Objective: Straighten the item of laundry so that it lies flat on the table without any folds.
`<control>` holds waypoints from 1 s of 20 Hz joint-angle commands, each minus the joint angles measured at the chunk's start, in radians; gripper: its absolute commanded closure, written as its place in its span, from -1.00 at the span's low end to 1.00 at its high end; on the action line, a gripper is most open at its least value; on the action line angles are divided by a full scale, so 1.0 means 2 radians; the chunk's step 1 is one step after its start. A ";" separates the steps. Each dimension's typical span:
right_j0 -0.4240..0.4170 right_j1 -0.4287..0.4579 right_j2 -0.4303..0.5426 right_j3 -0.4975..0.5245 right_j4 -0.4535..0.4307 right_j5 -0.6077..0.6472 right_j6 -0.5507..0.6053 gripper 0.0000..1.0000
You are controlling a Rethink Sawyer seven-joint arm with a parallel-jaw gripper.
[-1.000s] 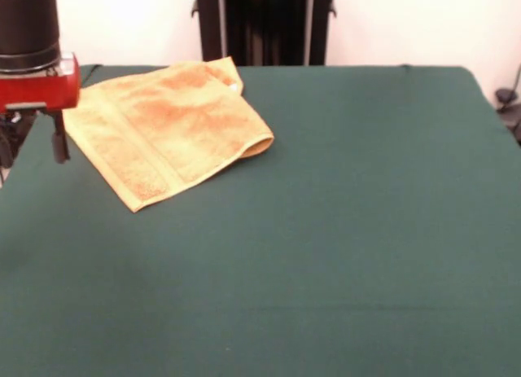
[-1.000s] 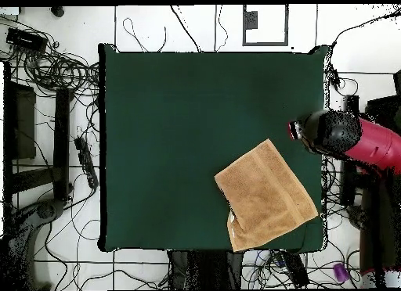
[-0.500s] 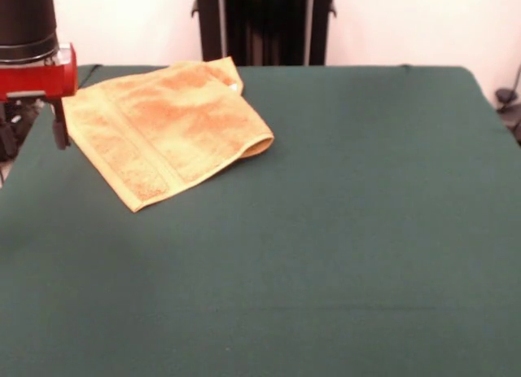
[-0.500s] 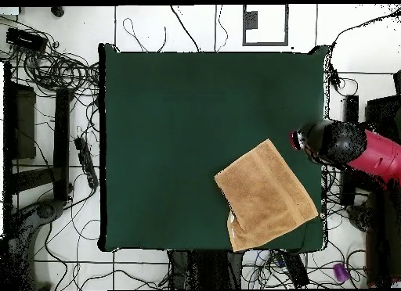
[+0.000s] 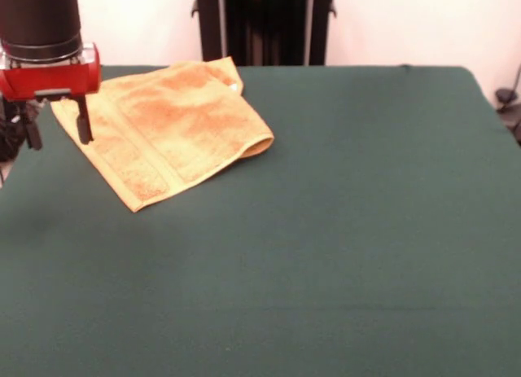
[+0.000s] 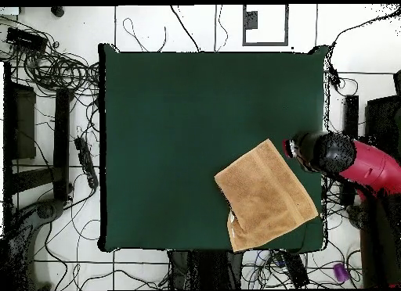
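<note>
Towel (image 5: pixel 167 131) lies folded over on itself near one corner of the table (image 5: pixel 342 230), a doubled edge showing at its rounded side in the front view, with a white tag peeking out at the far corner. From overhead it reads as a tilted rectangle, not a full square, so a layer is probably tucked under. Nothing of the straightening looks done yet: the fold is in place and the cloth is unheld. Gripper (image 5: pixel 57 126) hangs at the towel's outer corner by the table's edge, its two fingers apart with nothing between them; neither tip touches the cloth. Left to do, by my reckoning: grasp a free corner, lift the top layer, draw it open, and smooth it flat.
</note>
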 commanded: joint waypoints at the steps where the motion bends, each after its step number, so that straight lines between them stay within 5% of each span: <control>1: 0.018 0.020 0.041 0.077 -0.002 -0.040 0.054 -1.00; 20: 0.037 0.020 0.025 0.158 0.031 -0.135 0.134 -1.00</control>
